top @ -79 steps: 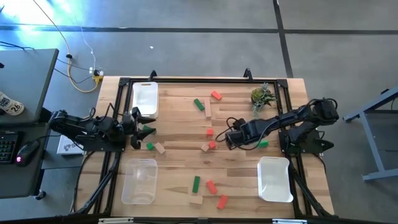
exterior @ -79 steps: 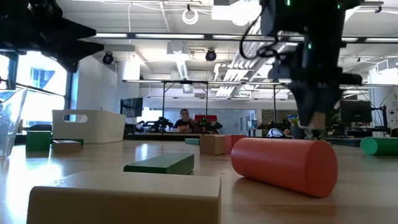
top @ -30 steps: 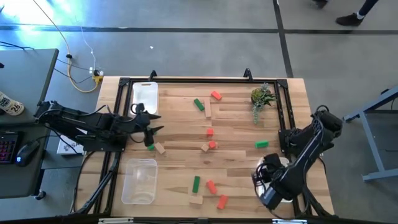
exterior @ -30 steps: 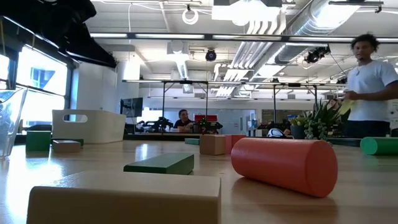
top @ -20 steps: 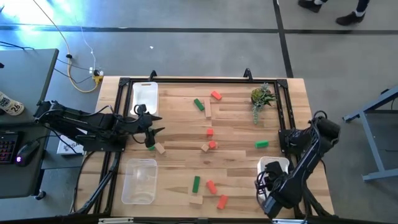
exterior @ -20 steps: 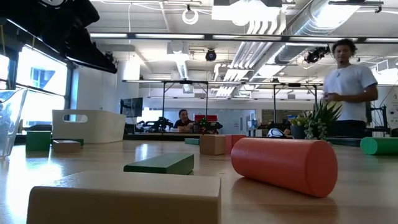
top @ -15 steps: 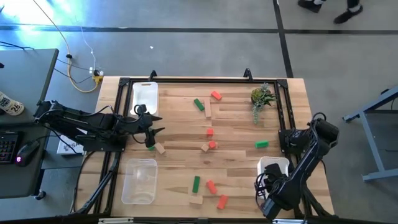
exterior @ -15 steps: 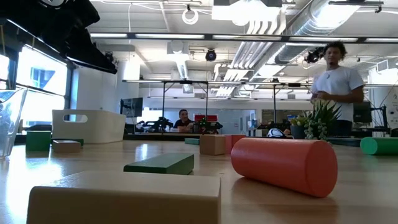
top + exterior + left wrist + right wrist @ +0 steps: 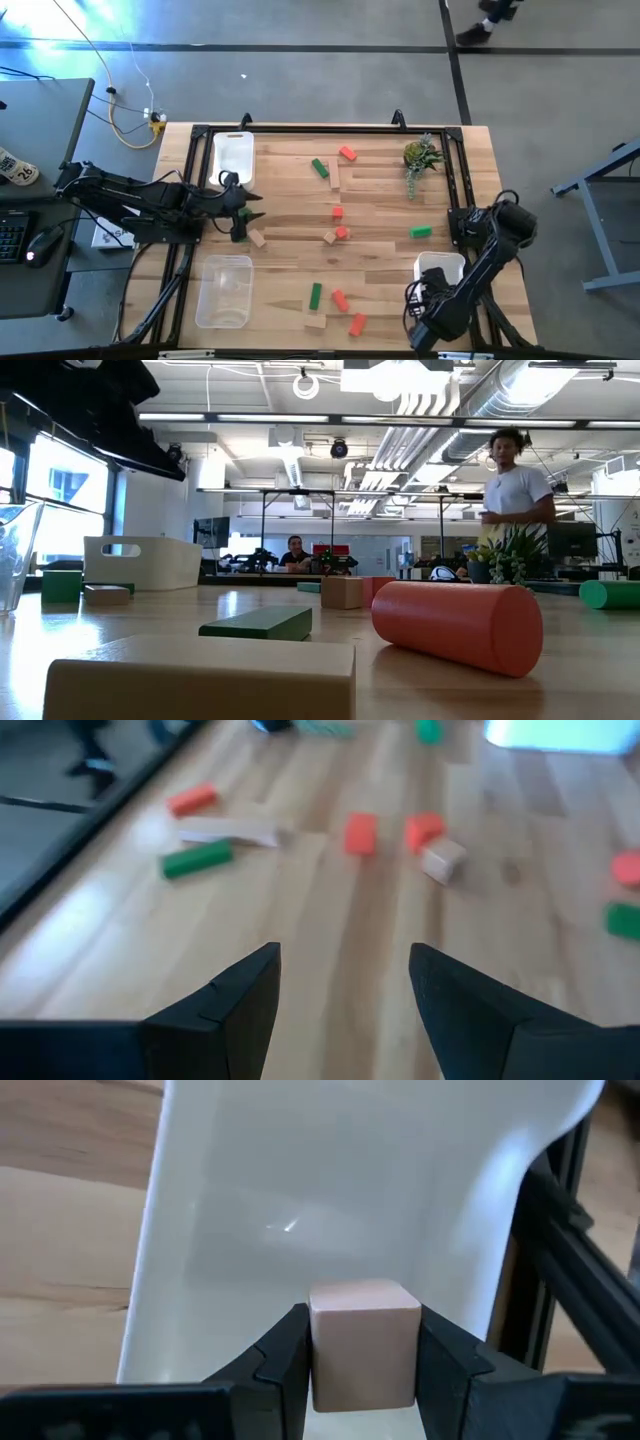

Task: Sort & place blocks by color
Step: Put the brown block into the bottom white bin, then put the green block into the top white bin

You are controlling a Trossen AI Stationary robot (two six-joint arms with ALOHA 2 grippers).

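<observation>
**Tan cube held over the white tray**

Our right claw point(image 9: 362, 1355) is clamped on a plain tan wooden cube point(image 9: 362, 1342), one dark finger pressed against each side of it. Behind the cube we see the inside of a white tray point(image 9: 350, 1200). From above, our right arm bends down over that same white tray point(image 9: 433, 266) at the near right corner of the worktop point(image 9: 380, 190).

Our left claw point(image 9: 342, 982) has its fingers spread wide apart with nothing between them. It hangs over the left side of the worktop, just beside a small green block point(image 9: 241, 235) and a tan block point(image 9: 257, 238).

The other blocks lie loose on the wood. A green bar point(image 9: 319, 168), a red block point(image 9: 347, 153) and a tan bar point(image 9: 334, 177) sit toward the far edge. Two red cubes point(image 9: 338, 212) and a tan cube point(image 9: 328, 237) are near the middle, with a green bar point(image 9: 421, 232) off to the right. Toward the near edge we see a green bar point(image 9: 315, 295), two red pieces point(image 9: 340, 300) and a tan bar point(image 9: 316, 321).

A second white tray point(image 9: 232, 158) and a clear tray point(image 9: 223, 291) stand on the left side, and a small green plant point(image 9: 421, 155) on the far right.
</observation>
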